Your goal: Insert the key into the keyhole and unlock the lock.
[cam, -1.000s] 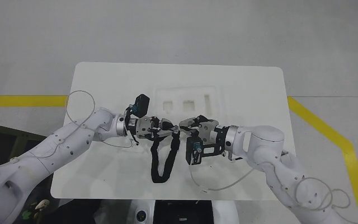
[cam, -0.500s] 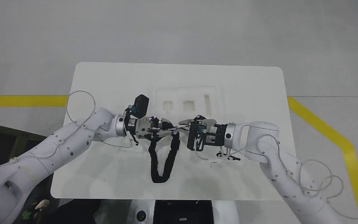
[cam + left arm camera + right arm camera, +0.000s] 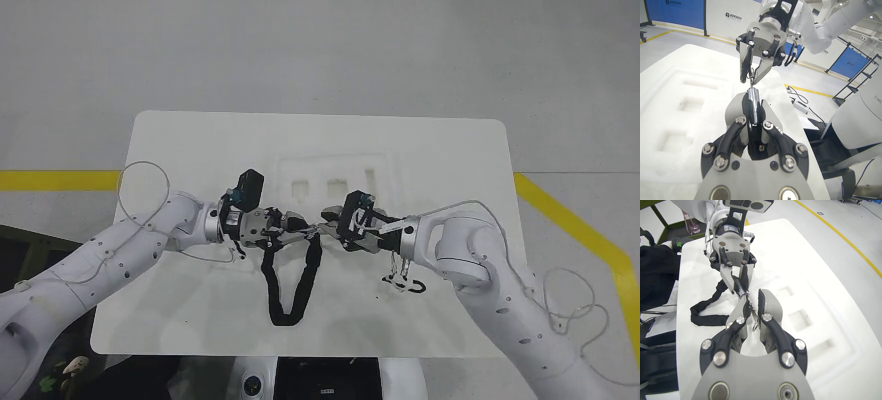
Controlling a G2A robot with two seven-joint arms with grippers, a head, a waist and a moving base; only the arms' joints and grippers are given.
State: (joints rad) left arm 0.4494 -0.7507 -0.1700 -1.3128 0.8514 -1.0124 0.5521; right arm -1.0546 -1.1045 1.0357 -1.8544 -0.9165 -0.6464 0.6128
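Step in hand: turning the key in the lock. The left gripper [image 3: 752, 99] is clenched on the lock [image 3: 753, 111], gripping its chrome barrel above the middle of the table [image 3: 450, 160], keyhole end facing right. The right gripper [image 3: 750, 80] grasps the key [image 3: 753, 313] by its head. The blade sits in the barrel's end; depth of entry cannot be told.

Judged next: open the right gripper to let go of the key.

Lock: polished cylinder on a black fabric-sleeved chain [image 3: 285, 290], whose loop trails toward the near edge. Key: small, bright metal, carrying a split ring [image 3: 754, 327]
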